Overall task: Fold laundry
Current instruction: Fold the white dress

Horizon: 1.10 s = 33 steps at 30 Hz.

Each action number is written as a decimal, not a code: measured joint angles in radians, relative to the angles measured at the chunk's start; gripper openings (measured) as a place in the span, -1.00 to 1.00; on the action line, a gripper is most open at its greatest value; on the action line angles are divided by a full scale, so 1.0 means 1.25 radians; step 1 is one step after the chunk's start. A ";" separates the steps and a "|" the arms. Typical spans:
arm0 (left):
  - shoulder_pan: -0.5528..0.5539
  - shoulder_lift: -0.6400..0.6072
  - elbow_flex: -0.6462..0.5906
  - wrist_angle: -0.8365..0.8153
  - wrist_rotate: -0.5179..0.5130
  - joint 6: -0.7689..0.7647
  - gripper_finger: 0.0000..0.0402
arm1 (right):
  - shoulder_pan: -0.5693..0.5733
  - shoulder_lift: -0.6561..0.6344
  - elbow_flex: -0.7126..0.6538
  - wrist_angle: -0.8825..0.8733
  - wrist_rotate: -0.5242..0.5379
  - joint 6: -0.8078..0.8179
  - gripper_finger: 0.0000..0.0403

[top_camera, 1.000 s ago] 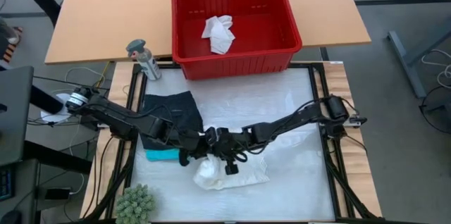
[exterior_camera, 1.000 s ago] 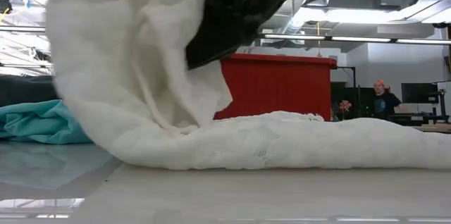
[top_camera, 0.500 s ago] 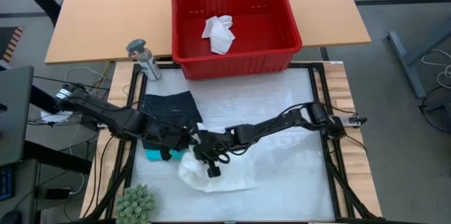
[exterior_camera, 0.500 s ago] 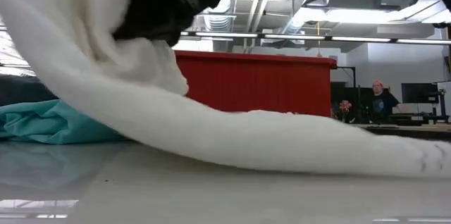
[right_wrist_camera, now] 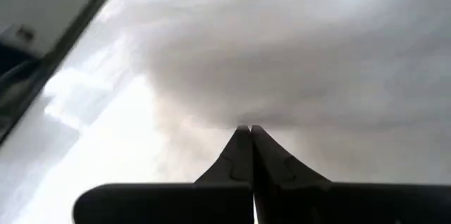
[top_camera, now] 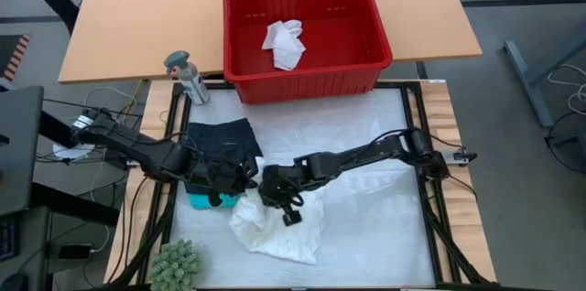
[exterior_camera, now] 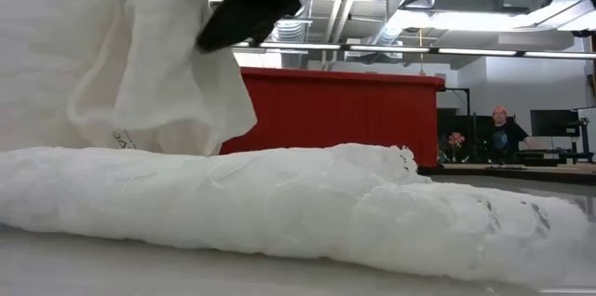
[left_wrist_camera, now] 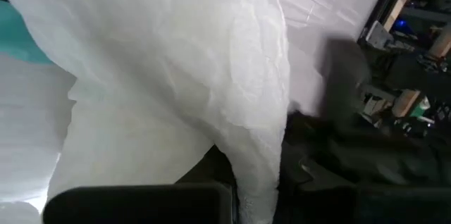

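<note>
Both arms are meeting over the left half of the white tabletop (top_camera: pixel 366 236), about midway between its front and rear edges. The left gripper (top_camera: pixel 240 177) is reaching in from the left edge with its jaws pinching a fold of the white garment (top_camera: pixel 279 229); in the left wrist view the cloth (left_wrist_camera: pixel 211 90) is hanging down between the dark fingers (left_wrist_camera: pixel 141 206). The right gripper (top_camera: pixel 275 188) is lying just beside the left one, its jaws pressed together with their tips against the same white cloth (right_wrist_camera: pixel 296 55), as the right wrist view shows; whether cloth is caught between them cannot be told.

The white garment is lying crumpled toward the front edge, one end lifted at the grippers; in the low view it is forming a long roll (exterior_camera: pixel 279 203) with a raised flap (exterior_camera: pixel 168 73) above.

A black garment (top_camera: pixel 220 140) is lying flat toward the left edge, over a teal garment (top_camera: pixel 206 201) showing at its front side.

A red basket (top_camera: pixel 307 79) is standing past the rear edge, holding another white cloth (top_camera: pixel 284 42). A spray bottle (top_camera: pixel 188 76) is standing by the rear left corner, and a small green plant (top_camera: pixel 174 264) by the front left corner.
</note>
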<state>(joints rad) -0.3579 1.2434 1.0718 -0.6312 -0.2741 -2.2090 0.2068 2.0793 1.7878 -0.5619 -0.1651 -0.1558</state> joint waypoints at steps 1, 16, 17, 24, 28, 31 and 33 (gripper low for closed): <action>-0.002 0.000 0.000 0.000 0.000 0.001 -0.89 | 0.007 -0.020 0.000 -0.040 -0.002 -0.005 -0.93; -0.008 0.086 0.001 0.105 0.067 0.064 -0.89 | 0.134 -0.416 -0.001 -0.422 0.262 0.111 -0.93; -0.011 0.105 0.001 0.127 0.086 0.063 -0.89 | 0.141 -0.436 -0.001 -0.440 0.290 0.132 -0.93; -0.024 0.218 0.001 0.318 0.100 0.045 -0.89 | 0.209 -0.542 -0.001 -0.560 0.418 0.283 -0.93; -0.030 0.287 0.001 0.394 0.120 0.026 -0.89 | 0.256 -0.559 -0.004 -0.600 0.480 0.344 -0.93; -0.033 0.337 0.017 0.393 0.136 0.020 -0.89 | 0.287 -0.564 -0.016 -0.600 0.510 0.364 -0.92; -0.033 0.365 0.033 0.393 0.141 0.020 -0.89 | 0.303 -0.565 -0.026 -0.602 0.525 0.379 -0.91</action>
<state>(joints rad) -0.3992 1.7002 1.1132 -0.1395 -0.0978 -2.1844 0.5856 1.3731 1.7553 -1.3146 0.4914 0.3181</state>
